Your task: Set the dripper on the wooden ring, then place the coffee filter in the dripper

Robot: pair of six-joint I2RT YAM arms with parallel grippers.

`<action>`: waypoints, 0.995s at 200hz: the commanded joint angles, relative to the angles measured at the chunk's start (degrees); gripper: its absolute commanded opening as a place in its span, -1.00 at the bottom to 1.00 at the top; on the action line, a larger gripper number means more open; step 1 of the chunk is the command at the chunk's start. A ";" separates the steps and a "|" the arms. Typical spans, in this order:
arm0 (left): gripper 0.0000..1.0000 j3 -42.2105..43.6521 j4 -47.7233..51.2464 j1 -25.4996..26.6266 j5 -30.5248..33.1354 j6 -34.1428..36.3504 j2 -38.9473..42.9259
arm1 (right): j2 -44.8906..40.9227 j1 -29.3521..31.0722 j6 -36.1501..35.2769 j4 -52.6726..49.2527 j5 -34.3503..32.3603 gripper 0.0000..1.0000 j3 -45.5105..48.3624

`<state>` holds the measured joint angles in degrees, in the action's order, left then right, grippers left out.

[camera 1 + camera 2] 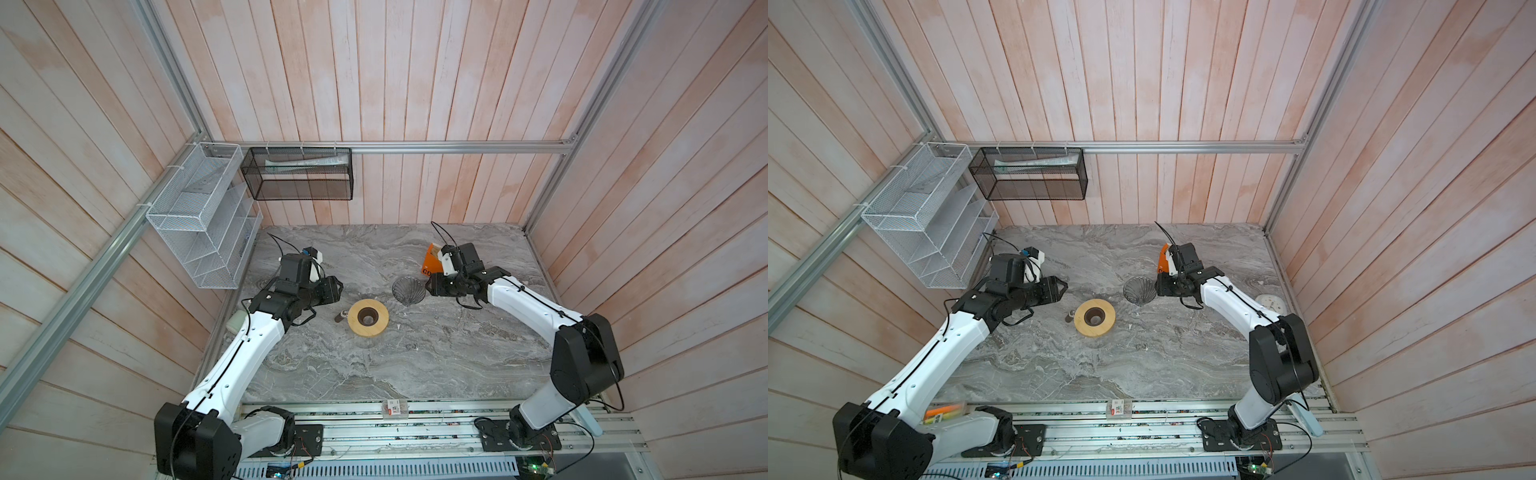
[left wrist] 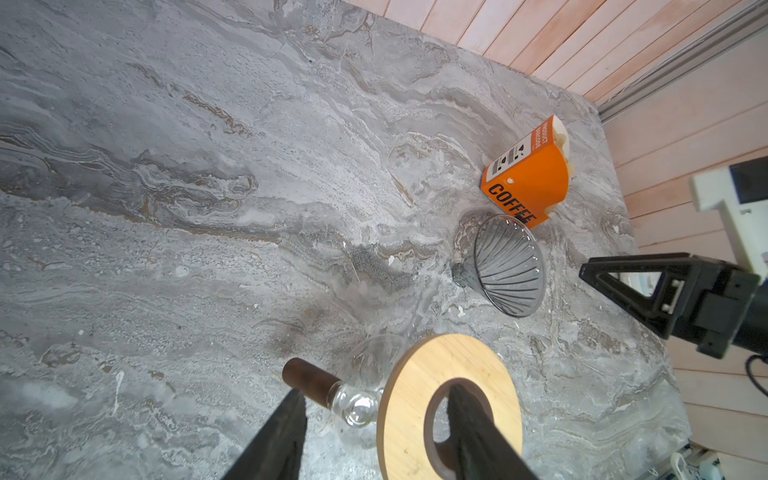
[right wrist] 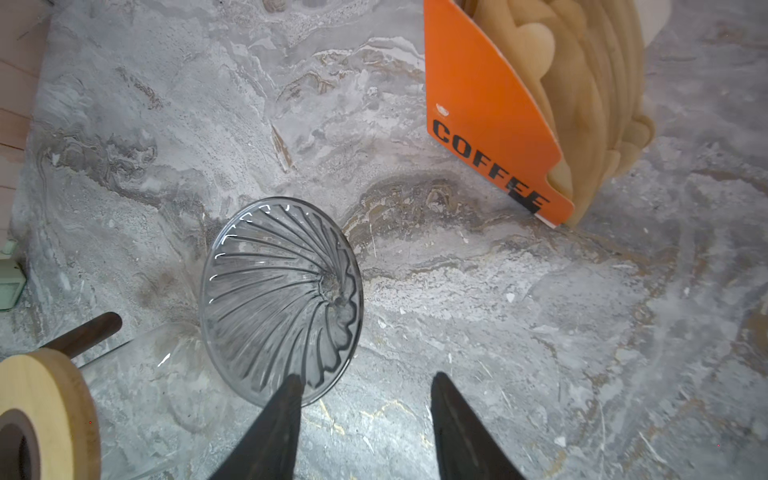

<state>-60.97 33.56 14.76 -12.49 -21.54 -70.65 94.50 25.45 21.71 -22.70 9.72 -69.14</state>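
Right claw (image 3: 368, 376) hangs spread and empty just beside the upright dripper (image 3: 282, 299), left claw (image 2: 376, 390) likewise spread, while the coffee filter (image 3: 582, 104) sits stacked in the orange box (image 3: 478, 104) toward the bench's (image 3: 540, 311) far edge, so nothing is done yet.

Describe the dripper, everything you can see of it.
The dripper is a dark, see-through cone of thin ribs spiralling from a round rim down to a narrow tip; I cannot tell whether it is wire or tinted glass. Nothing is inside it. It stands upright on the marble table, between the wooden ring and the orange COFFEE box. The right claw stands open close by its rim; whether a finger touches it cannot be told.
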 commanded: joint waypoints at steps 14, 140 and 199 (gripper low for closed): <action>0.14 -1.85 -0.95 -0.21 -2.12 1.10 -2.76 | 5.41 0.12 -2.13 1.60 2.72 0.01 -3.28; 0.13 1.13 -2.96 -0.27 -1.61 0.73 -2.59 | 11.23 0.03 -1.99 2.39 4.08 -0.44 -5.08; 0.10 2.21 -3.54 -0.27 -1.66 0.29 -2.21 | 12.34 0.04 -1.97 2.31 4.55 -0.53 -5.42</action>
<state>-59.33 31.38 14.76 -13.47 -21.43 -74.08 105.27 25.45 19.70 -20.58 13.37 -73.93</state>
